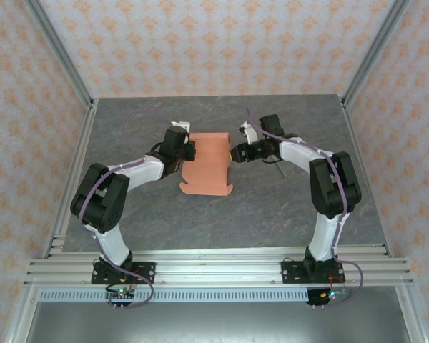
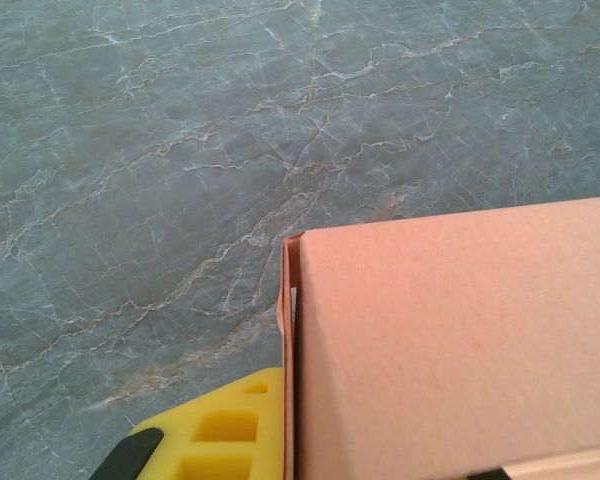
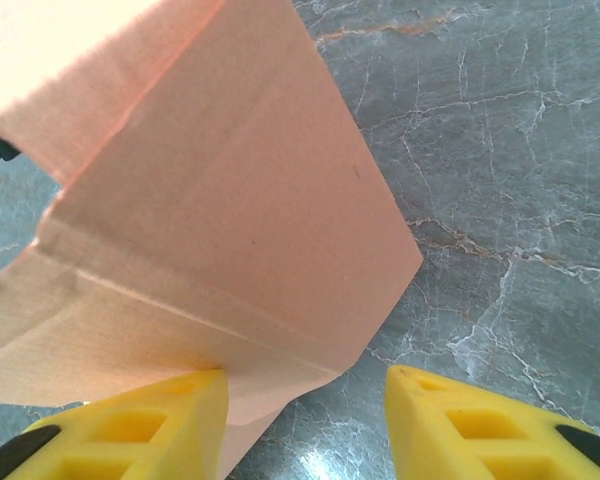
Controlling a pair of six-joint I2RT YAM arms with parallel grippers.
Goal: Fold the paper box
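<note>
Paper box (image 1: 209,164) from above: mid-table (image 1: 286,207), wedged between left gripper (image 1: 190,151) and right gripper (image 1: 236,153); long axis far-to-near, flat flap toward arm bases. Left wrist: yellow finger (image 2: 225,430) against raised wall, gripper clamped on paper box. Right wrist: jaws apart, flap edge touching one finger (image 3: 160,425).

A grey table (image 1: 272,207), veined with pale and rust-coloured lines, spreads beneath the left claw (image 1: 191,151) and the right claw (image 1: 235,153). Beyond the claws, at the table's far edge, stands a wall (image 1: 222,43) papered in cream with orange floral motifs. Similar walls flank each claw's outer side. Slanted metal posts (image 1: 61,50) rise at the far corners, and aluminium rails (image 1: 214,268) cross nearer than both claws.
</note>
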